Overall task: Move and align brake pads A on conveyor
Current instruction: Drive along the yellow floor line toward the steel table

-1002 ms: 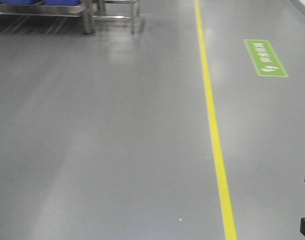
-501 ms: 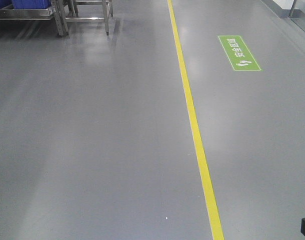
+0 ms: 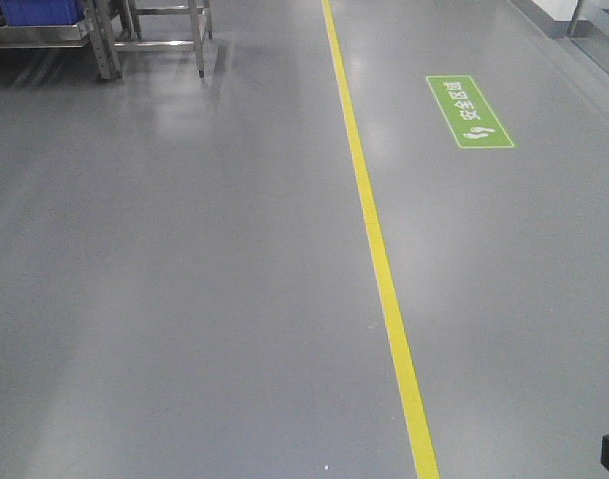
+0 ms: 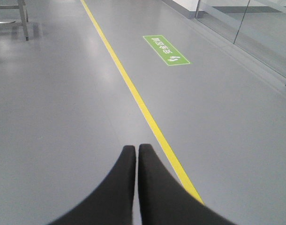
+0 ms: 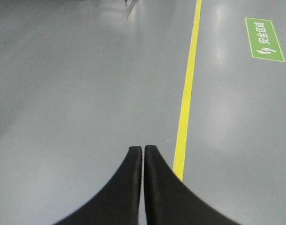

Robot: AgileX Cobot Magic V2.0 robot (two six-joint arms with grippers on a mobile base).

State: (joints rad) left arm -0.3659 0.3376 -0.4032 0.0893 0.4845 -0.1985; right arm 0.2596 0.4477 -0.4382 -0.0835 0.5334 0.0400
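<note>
A smooth grey floor (image 3: 185,299) with a soft sheen mirrors the light and the bright steel legs of a rack (image 3: 105,45) that holds a blue plastic bin (image 3: 40,10). On it lie a glossy yellow line (image 3: 379,259) and a flat green floor marking (image 3: 470,112). The left gripper (image 4: 136,149) and right gripper (image 5: 143,150) are matt black. Glass panels (image 4: 269,33) gleam.

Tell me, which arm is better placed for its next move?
Neither: the black left pincer and black right pincer both hang shut above smooth grey floor, nothing graspable in view.

Grey floor (image 3: 185,299), yellow line (image 3: 379,259), green sign (image 3: 470,112).
</note>
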